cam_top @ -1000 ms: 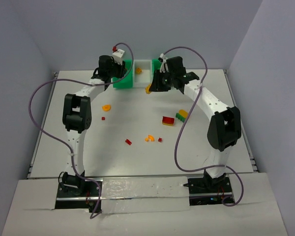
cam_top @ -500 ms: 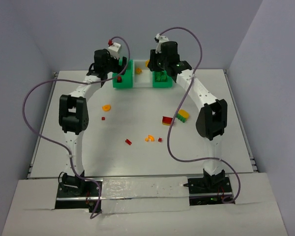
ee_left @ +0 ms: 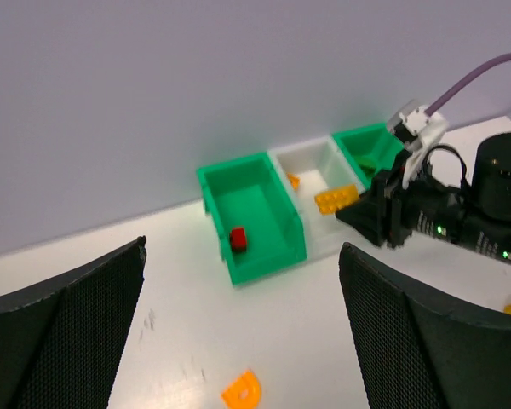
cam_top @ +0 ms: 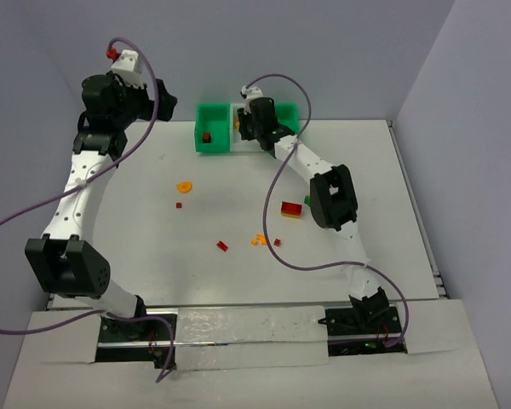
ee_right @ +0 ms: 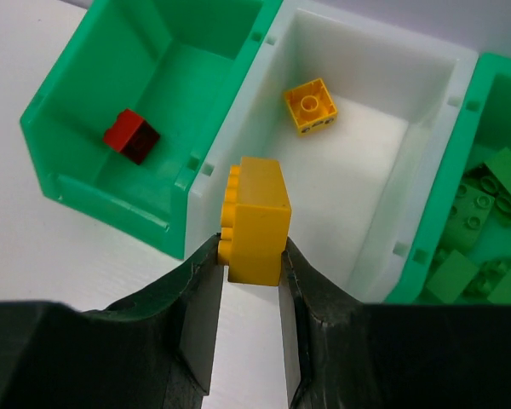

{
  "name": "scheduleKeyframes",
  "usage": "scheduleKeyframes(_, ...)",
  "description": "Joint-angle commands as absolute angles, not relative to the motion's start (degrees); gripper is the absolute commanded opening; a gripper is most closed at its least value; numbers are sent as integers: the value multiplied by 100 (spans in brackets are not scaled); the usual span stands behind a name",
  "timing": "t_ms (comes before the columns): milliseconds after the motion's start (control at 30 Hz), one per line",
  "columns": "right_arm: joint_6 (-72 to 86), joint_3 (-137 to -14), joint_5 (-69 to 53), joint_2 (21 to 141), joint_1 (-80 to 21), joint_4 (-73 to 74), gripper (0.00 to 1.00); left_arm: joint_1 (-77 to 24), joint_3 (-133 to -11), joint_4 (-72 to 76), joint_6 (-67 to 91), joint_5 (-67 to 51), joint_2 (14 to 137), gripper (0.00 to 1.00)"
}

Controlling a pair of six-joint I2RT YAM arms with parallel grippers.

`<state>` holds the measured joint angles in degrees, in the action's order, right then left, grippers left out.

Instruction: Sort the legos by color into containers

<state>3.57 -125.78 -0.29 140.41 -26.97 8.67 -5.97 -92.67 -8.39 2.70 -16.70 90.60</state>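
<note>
The containers stand in a row at the back: left green bin [cam_top: 211,141], white bin [ee_right: 358,170], right green bin [ee_right: 504,85]. My right gripper [ee_right: 249,253] is shut on a yellow lego brick [ee_right: 257,213], just above the white bin's near-left rim. Inside that bin lies a small yellow lego [ee_right: 311,106]. A red lego [ee_right: 132,135] rests in the left green bin, and several green legos [ee_right: 477,213] fill the right one. My left gripper [ee_left: 243,332] is open and empty, raised high and well back from the bins. An orange curved lego [ee_left: 243,392] lies below it.
Loose legos lie on the table: an orange curved one [cam_top: 184,186], a tiny red one [cam_top: 179,204], a red one [cam_top: 222,245], another orange curved one [cam_top: 258,240], a small red one [cam_top: 278,242], a red brick [cam_top: 290,209]. The right arm's elbow [cam_top: 330,198] hangs beside that brick.
</note>
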Motion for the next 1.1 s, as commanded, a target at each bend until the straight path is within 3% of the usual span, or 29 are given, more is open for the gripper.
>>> scheduleKeyframes(0, 197, -13115, 542, 14259, -2742, 96, 18, -432, -8622, -1713, 649, -1817, 8771, 99)
scheduleKeyframes(100, 158, -12982, 743, 14263, -2760, -255, 44, -422, -8351, -1670, 616, -1793, 8534, 99)
scheduleKeyframes(167, 132, -13017, 738, 14247, -2761, -278, 78, -422, -8260, -1705, 606, -1784, 8472, 99)
scheduleKeyframes(267, 165, -12981, 454, 14066, -2769, -72, 94, -422, -8195, -1655, 573, -1744, 8471, 99)
scheduleKeyframes(467, 60, -12756, -230, 13178, -2764, 820, 97, -422, -8165, -1571, 536, -1874, 8484, 99)
scheduleKeyframes(633, -935, -10923, -1335, 11091, -2578, 1897, 93, -422, -7962, -1645, 106, -2430, 8396, 99)
scheduleKeyframes(767, -2593, -9564, -1864, 9940, -2357, 3439, 89, -422, -7787, -1778, -307, -3116, 8381, 99)
scheduleKeyframes(900, -3801, -9448, -1985, 9863, -2245, 5118, 80, -425, -7775, -1933, -371, -3670, 8440, 98)
scheduleKeyframes(1067, -4396, -9456, -1542, 10286, -2329, 6093, 80, -431, -7769, -1968, -308, -3779, 8418, 98)
